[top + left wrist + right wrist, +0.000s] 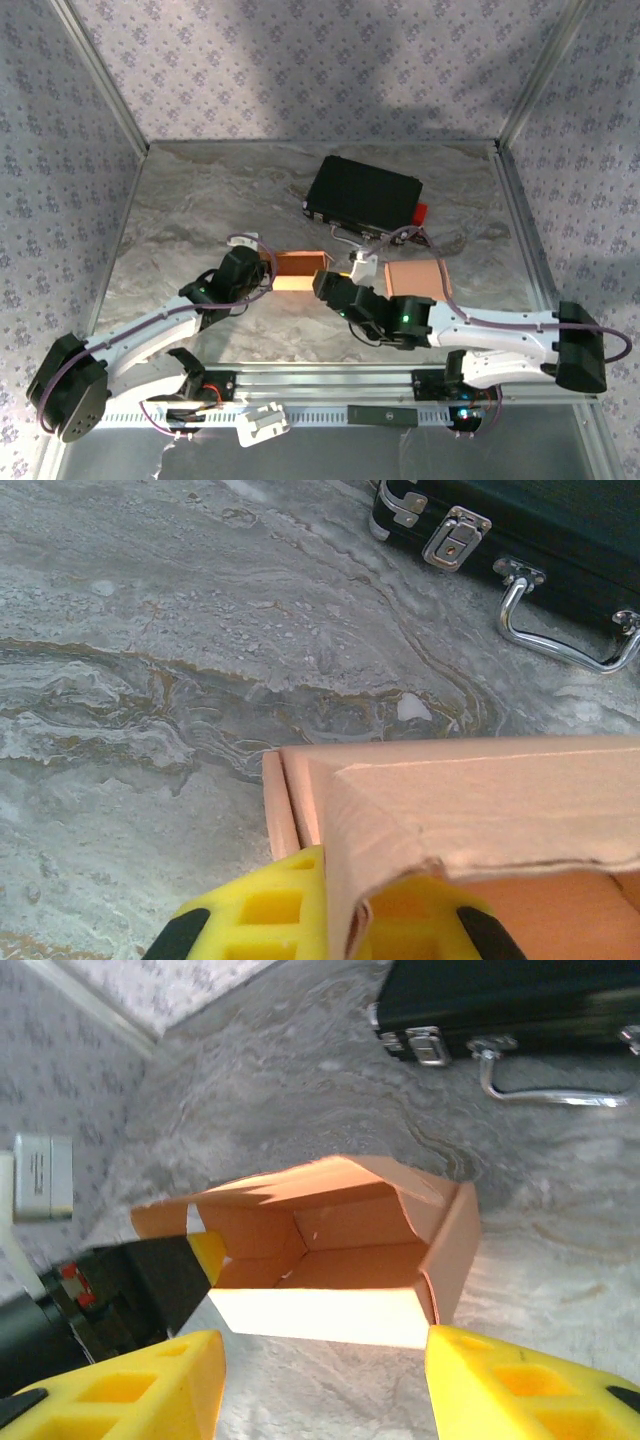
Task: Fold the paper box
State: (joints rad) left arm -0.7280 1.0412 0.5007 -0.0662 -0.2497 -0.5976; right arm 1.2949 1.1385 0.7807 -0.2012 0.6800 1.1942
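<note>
The paper box [298, 270] is brown cardboard, open, and lies mid-table between my two grippers. My left gripper [262, 272] is at its left end. In the left wrist view the yellow fingers [270, 910] are shut on the box's side wall [345, 880], one pad outside and one inside. In the right wrist view the box [330, 1250] faces me with its open side, a bright front wall nearest. My right gripper [325, 1380] stands open just short of that wall, with nothing between its fingers. The left gripper's yellow finger [208, 1255] grips the box's left end.
A black case [365, 193] with metal latches and a handle [560, 645] lies behind the box. Another brown cardboard piece [415, 278] lies right of the box, beside my right arm. Patterned walls on aluminium posts [525, 75] enclose the marbled table [200, 200].
</note>
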